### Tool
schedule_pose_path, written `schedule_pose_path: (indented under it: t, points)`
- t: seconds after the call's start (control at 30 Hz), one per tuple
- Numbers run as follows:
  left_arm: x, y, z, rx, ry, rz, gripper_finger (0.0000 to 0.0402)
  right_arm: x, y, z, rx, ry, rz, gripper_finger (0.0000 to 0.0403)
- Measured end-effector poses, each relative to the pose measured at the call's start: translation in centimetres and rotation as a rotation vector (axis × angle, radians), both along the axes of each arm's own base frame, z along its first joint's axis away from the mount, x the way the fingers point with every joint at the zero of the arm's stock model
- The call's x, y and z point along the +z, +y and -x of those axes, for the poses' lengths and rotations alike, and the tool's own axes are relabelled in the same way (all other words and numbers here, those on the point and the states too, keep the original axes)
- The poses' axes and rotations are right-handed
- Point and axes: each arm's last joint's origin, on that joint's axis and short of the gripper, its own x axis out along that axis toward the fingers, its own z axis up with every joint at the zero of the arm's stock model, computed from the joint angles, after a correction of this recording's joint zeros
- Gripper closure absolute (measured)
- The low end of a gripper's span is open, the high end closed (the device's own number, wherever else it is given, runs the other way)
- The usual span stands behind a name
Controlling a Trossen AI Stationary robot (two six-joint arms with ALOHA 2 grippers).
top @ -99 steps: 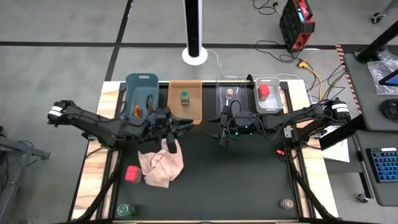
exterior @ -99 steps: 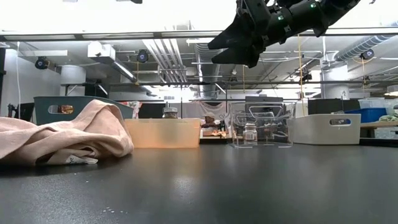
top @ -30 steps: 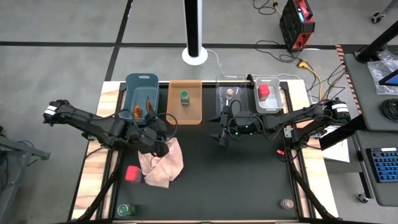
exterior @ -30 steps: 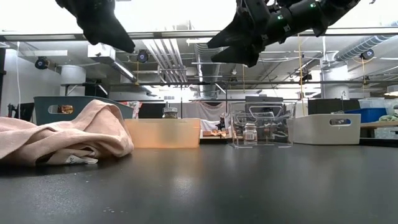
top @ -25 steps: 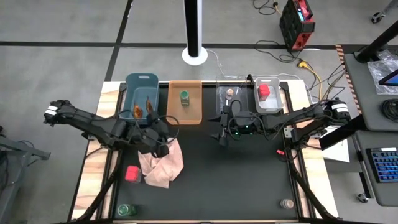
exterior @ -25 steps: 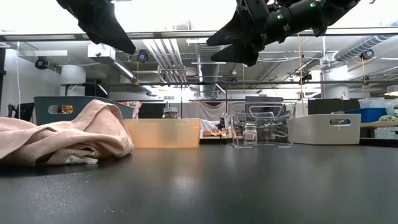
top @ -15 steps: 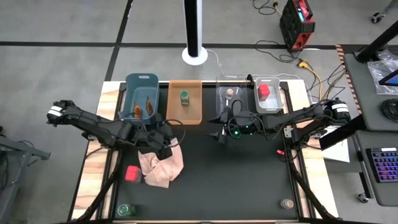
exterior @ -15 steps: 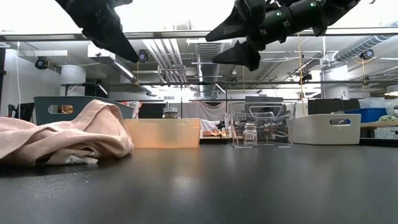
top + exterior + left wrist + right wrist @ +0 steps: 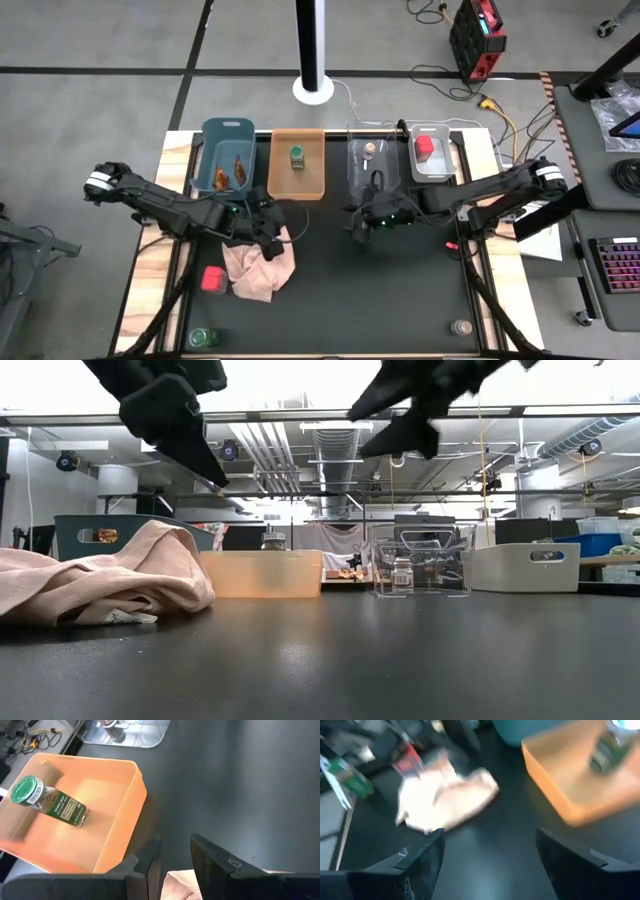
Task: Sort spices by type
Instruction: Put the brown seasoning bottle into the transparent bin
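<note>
My left gripper [image 9: 274, 230] hangs open over the far edge of the pink cloth [image 9: 260, 264], touching nothing; the cloth shows between its fingers [image 9: 177, 885]. My right gripper [image 9: 352, 227] hovers open over bare table near the middle, fingers wide apart [image 9: 487, 837]. On the table lie a red container [image 9: 212, 278], a green-capped jar [image 9: 203, 338] and a tan-lidded jar [image 9: 461, 327]. Orange packets [image 9: 230, 172] lie in the teal bin [image 9: 228, 130]. A green-capped jar [image 9: 47, 800] stands upright in the orange bin [image 9: 312, 185].
Four bins stand in a row along the far edge. The clear bin [image 9: 358, 165] holds a tan-lidded jar [image 9: 369, 149]; the white bin [image 9: 440, 170] holds a red container [image 9: 425, 146]. Bare black tabletop [image 9: 390, 290] stretches to the near edge.
My left gripper has come down and toward the table's right and near edge, from beside the teal bin to over the cloth's far edge. My right gripper has risen a little, rolled about its own line and shifted slightly toward the near edge.
</note>
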Motion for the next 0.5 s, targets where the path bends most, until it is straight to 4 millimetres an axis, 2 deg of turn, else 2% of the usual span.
schedule_pose_path:
  t: [0.17, 0.37, 0.5]
  points:
    - [0.7, 0.0, -0.3, 0.012, -0.009, -0.003, 0.0312, 3.4, 2.1, 1.7, -0.116, 0.295, -0.066, 0.0108]
    - [1.6, 0.0, -0.2, 0.013, -0.012, -0.03, 0.0312, 6.6, 4.6, 4.1, -0.252, 0.433, -0.234, 0.0102]
    - [2.0, 0.0, -0.1, 0.063, -0.036, -0.113, 0.0312, 7.2, 6.0, 5.4, -0.357, 0.51, -0.396, 0.0096]
